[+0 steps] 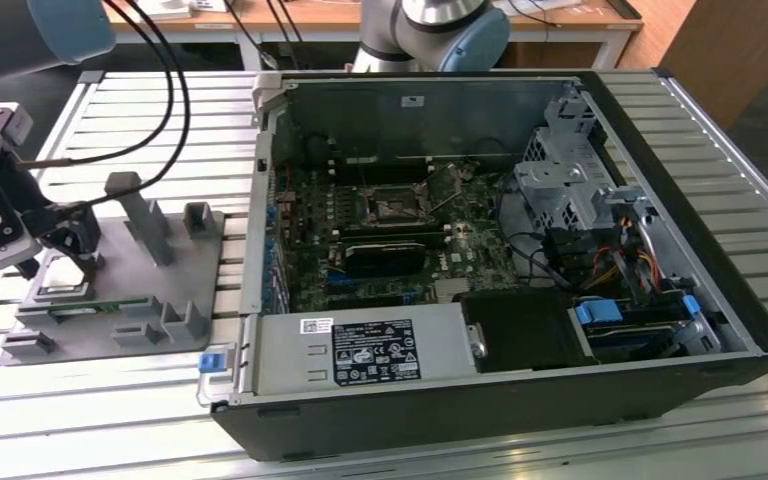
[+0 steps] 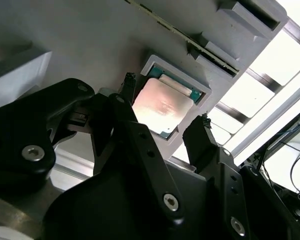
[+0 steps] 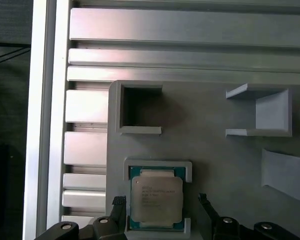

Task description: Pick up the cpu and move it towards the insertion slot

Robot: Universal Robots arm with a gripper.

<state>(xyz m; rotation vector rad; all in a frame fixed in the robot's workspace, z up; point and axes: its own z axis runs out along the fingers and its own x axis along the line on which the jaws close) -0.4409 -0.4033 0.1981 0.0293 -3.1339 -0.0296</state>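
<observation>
The cpu (image 3: 156,200), a flat square chip with a silvery top, lies in a shallow pocket of the grey fixture plate (image 3: 210,150). In the exterior view the cpu (image 1: 61,292) is at the left, outside the computer case. My gripper (image 3: 160,199) hangs just above it and is open, with one black fingertip (image 3: 119,201) on each side and a small gap to the chip's edges. The second wrist view shows the same straddle, the gripper (image 2: 165,104) over the cpu (image 2: 162,106). The insertion slot (image 1: 395,207), a square socket with a metal frame, sits on the motherboard inside the case.
The fixture plate (image 1: 117,335) carries upright grey posts (image 1: 137,215) and a narrow green circuit strip (image 1: 84,308). The open black computer case (image 1: 518,420) has tall walls, a power supply (image 1: 357,352), drive cages and cables. A second arm (image 1: 444,30) stands behind it.
</observation>
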